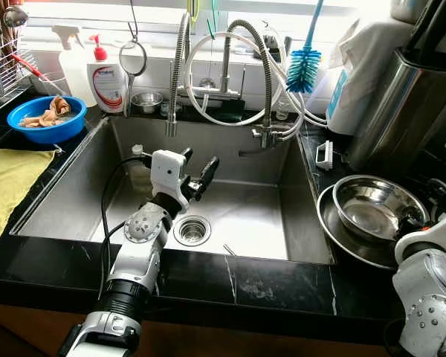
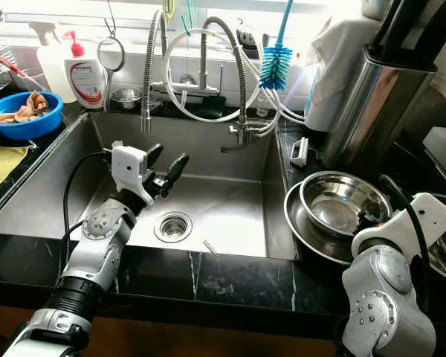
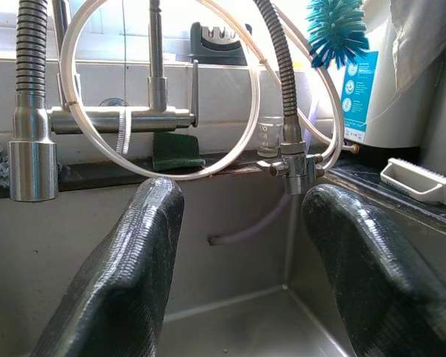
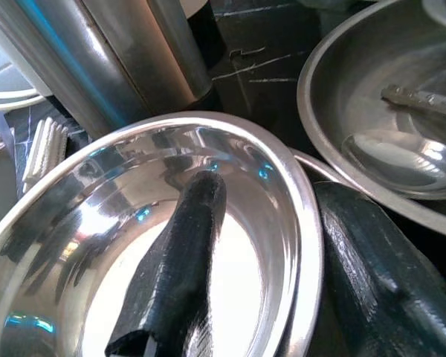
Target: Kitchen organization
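My left gripper (image 1: pixel 197 172) hangs open over the steel sink (image 1: pixel 74 193), above the drain (image 1: pixel 192 230), with nothing between its fingers (image 3: pixel 126 275). It faces the coiled faucet (image 3: pixel 156 111) on the back wall. On the right counter a steel bowl (image 1: pixel 375 204) sits nested in a wider steel dish (image 1: pixel 331 227). My right gripper (image 4: pixel 282 282) is open and straddles the bowl's rim (image 4: pixel 305 223), one finger inside the bowl and the other outside against it. Another steel bowl (image 4: pixel 401 97) beside it holds a spoon (image 4: pixel 390 156).
A tall steel canister (image 1: pixel 409 111) stands behind the bowls. On the left counter are a blue bowl (image 1: pixel 47 117), a yellow cloth (image 1: pixel 7 178) and a dish rack (image 1: pixel 0 67). A soap bottle (image 1: pixel 108 82) and a teal brush (image 1: pixel 305 67) stand by the window.
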Controlling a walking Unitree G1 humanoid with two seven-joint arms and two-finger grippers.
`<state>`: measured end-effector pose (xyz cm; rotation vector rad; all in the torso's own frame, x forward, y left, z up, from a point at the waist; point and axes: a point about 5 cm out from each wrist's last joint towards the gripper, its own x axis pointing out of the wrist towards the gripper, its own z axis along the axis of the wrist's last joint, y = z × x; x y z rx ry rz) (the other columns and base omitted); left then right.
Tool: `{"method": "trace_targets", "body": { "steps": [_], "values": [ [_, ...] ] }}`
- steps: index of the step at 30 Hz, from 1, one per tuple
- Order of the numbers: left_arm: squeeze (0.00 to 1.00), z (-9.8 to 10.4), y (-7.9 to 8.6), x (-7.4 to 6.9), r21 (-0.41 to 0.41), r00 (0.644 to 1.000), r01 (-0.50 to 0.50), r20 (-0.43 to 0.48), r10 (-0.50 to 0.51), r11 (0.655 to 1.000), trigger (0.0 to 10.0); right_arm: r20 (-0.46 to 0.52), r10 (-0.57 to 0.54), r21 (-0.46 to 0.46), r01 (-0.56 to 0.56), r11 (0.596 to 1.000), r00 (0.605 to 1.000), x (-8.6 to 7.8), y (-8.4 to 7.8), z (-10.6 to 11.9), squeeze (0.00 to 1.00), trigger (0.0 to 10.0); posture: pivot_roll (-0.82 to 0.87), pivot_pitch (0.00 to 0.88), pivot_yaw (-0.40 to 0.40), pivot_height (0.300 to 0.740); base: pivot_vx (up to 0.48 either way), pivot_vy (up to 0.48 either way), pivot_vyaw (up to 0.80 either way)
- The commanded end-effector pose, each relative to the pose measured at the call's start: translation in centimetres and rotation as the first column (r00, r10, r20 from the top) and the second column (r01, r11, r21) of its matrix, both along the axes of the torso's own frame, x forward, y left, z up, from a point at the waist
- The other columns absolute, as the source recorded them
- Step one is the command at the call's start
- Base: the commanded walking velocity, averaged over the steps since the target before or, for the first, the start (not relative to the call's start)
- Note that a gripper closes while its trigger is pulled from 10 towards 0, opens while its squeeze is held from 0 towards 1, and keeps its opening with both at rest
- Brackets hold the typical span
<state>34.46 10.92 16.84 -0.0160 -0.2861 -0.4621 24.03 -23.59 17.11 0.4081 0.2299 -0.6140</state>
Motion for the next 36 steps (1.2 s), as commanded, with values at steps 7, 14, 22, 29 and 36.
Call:
{"method": "trace_targets", "body": {
  "steps": [7,14,22,29,36],
  "values": [
    [0.0,0.4,-0.3,0.0,0.016,1.0,0.015,0.012,-0.015,1.0,10.0,-0.025,0.007,0.029,-0.006,1.0,1.0,0.2,0.3,-0.5,0.0,1.1,-0.05,0.0,-0.049,0.74,0.0,0.0,0.0],
    [0.0,0.4,-0.3,0.0,0.016,1.0,0.016,0.015,-0.017,1.0,10.0,-0.008,0.004,0.03,-0.003,1.0,1.0,0.3,0.3,-0.3,0.0,0.0,-0.05,0.0,-0.048,0.74,0.0,0.0,0.0],
    [0.0,0.5,-0.3,0.0,0.013,1.0,0.013,0.019,-0.014,1.0,10.0,0.021,-0.002,0.027,0.002,1.0,1.0,0.5,0.2,0.2,0.0,0.0,-0.05,0.0,-0.051,0.74,0.0,0.0,0.0],
    [0.0,0.8,-0.2,0.2,0.006,1.0,0.008,0.026,-0.009,1.0,10.0,0.119,-0.034,-0.049,0.04,0.998,0.992,0.7,-0.1,2.7,0.0,0.0,-0.05,0.0,-0.051,0.74,0.0,0.0,0.0],
    [0.0,1.2,-0.1,0.3,-0.011,1.0,0.0,0.031,0.001,1.0,10.0,0.272,0.008,-0.186,0.044,0.982,0.962,1.5,0.3,6.9,0.0,0.0,-0.05,0.0,-0.05,0.74,0.0,0.0,0.0]
  ]
}}
